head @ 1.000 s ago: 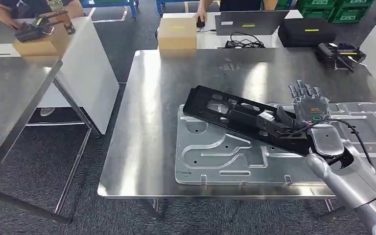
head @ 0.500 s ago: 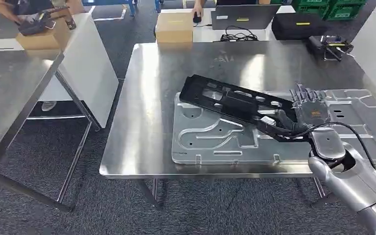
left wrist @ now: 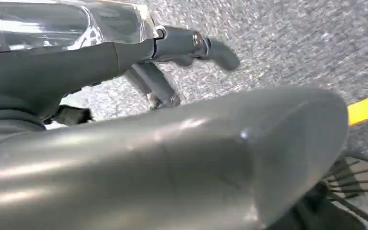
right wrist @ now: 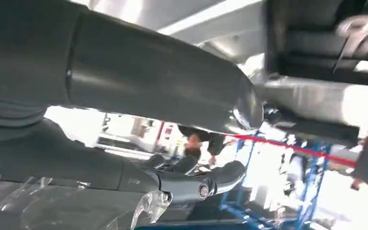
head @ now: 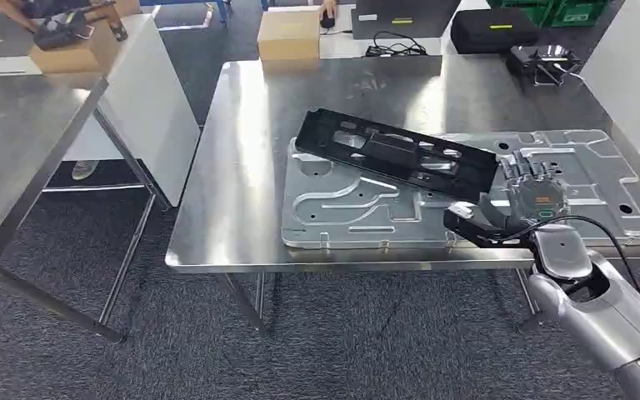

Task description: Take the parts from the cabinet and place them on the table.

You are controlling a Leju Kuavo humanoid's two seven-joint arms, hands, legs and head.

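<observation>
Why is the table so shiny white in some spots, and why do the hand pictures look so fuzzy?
Head view: ceiling lights glare off the steel table. Left wrist view: the near grey cover is blurred. Right wrist view: the background behind the robot hand is overexposed and soft.

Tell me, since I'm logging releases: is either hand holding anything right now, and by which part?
Nothing is held. The right hand hovers open just off the near end of the black part, which rests on the metal panel. The left hand hangs empty.
</observation>
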